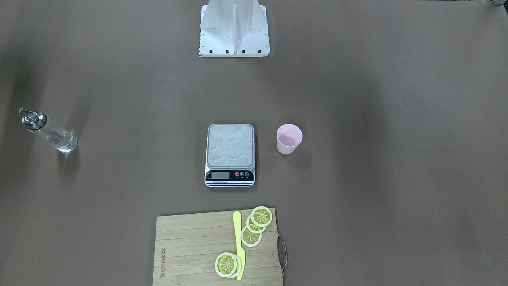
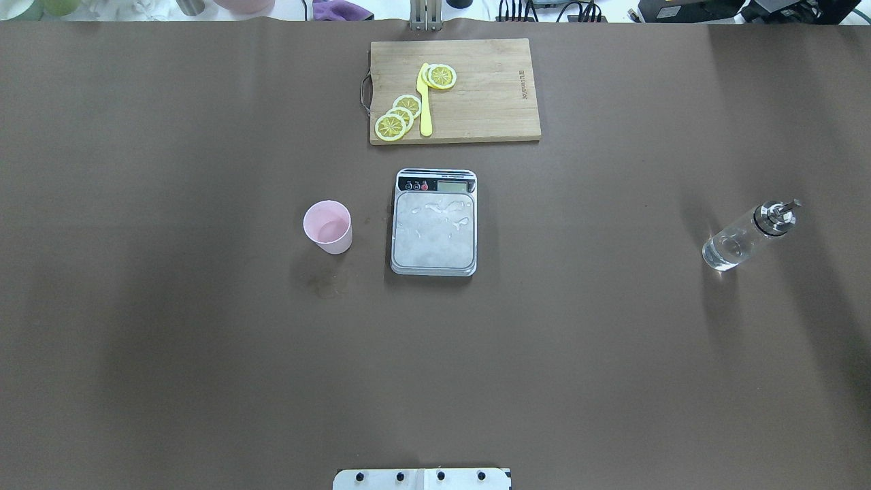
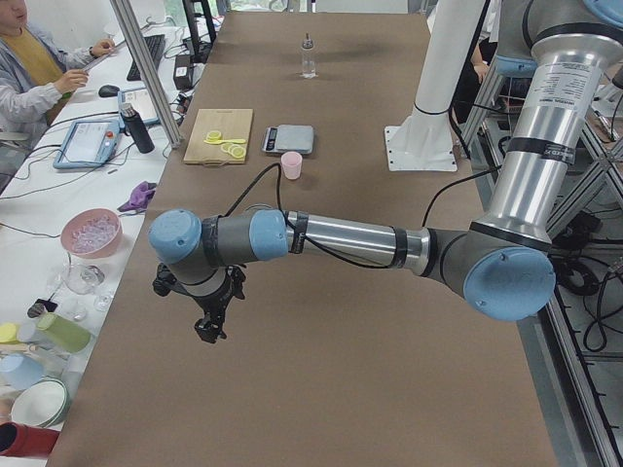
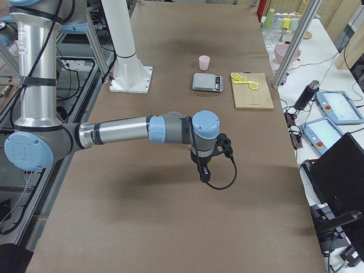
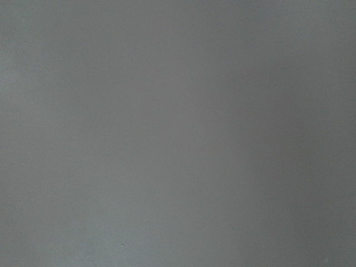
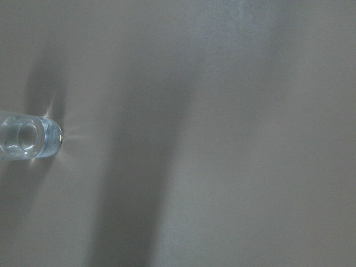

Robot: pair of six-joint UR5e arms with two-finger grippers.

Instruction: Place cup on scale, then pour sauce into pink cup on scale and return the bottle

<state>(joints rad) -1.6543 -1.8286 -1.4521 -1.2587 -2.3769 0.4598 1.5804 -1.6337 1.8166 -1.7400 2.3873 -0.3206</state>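
Left gripper (image 3: pixel 210 329) above the table (image 2: pixel 170 354) at left, opening cannot be told, cup (image 2: pixel 328 228) standing just left of the scale (image 2: pixel 434 221), not touching, bottle (image 2: pixel 742 238) upright far right, right gripper (image 4: pixel 203 174) over the right end, opening also unclear.

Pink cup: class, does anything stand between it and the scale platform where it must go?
Nothing visible does. The pink cup stands upright beside the scale, with only brown table between them; the platform carries no object.
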